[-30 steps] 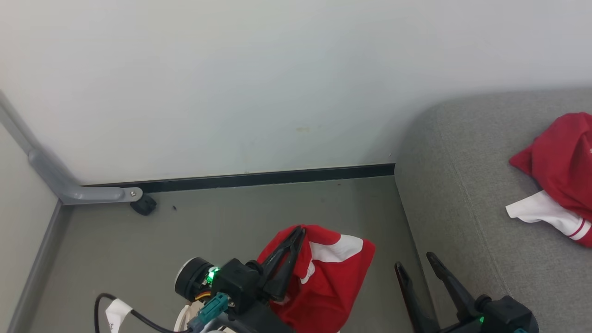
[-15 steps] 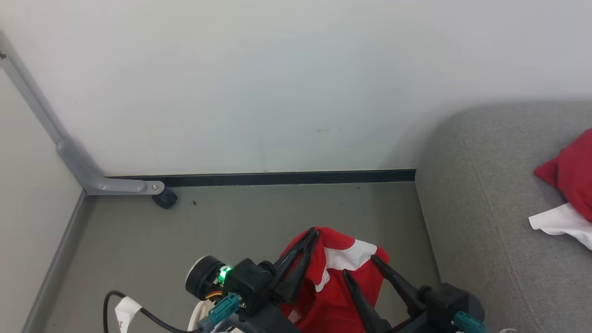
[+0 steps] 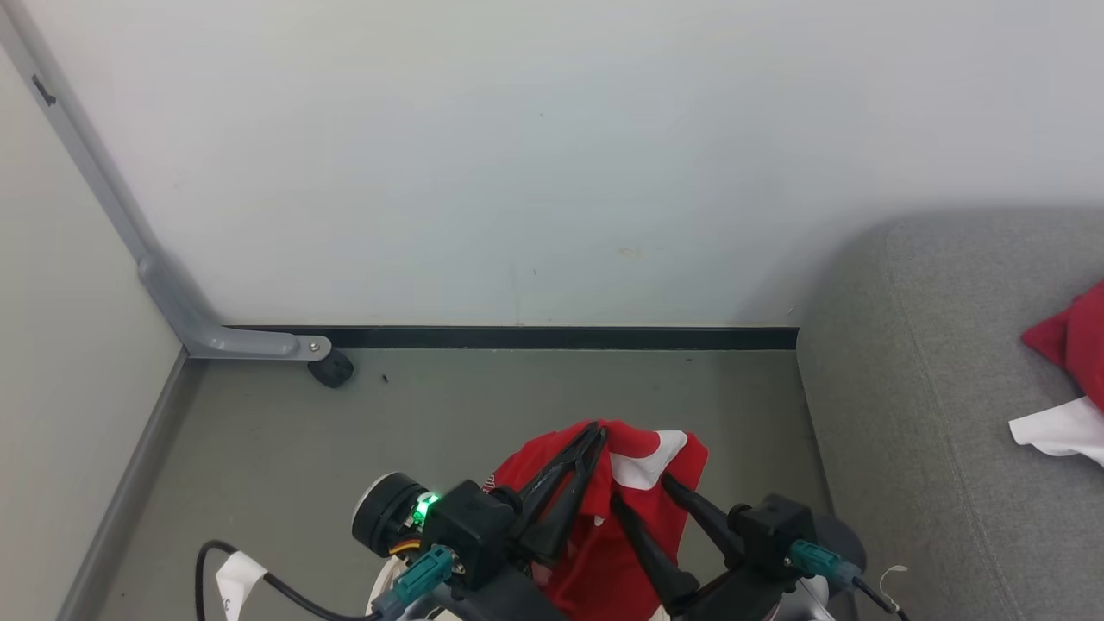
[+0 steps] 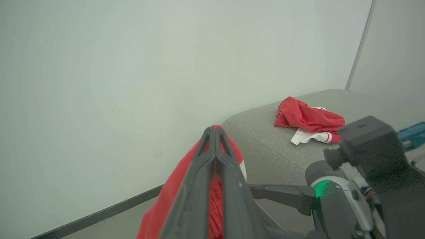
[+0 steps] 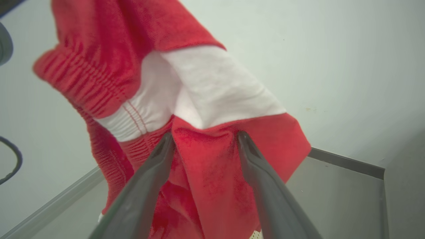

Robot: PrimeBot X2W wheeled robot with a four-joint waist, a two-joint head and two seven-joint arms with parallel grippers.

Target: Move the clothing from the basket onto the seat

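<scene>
Grey floor point(image 3: 483, 405) is meeting a white wall point(image 3: 552, 172); left gripper point(image 3: 595, 435) is clamping a red garment point(image 3: 647, 453) hanging lengthwise downward, right gripper point(image 3: 640, 490) gaping beside it.

So the shorts point(image 3: 642, 461) hang from the left pincer point(image 3: 595, 429), above the floor point(image 3: 431, 405). The right pincer point(image 3: 640, 489) is just to its right, cloth directly ahead of its fingers. The wall point(image 3: 552, 172) is straight ahead of both. The sofa point(image 3: 906, 414) is off to their right with another garment point(image 3: 1069, 345) on it, and there's a caster wheel point(image 3: 330, 369) ahead-left.
</scene>
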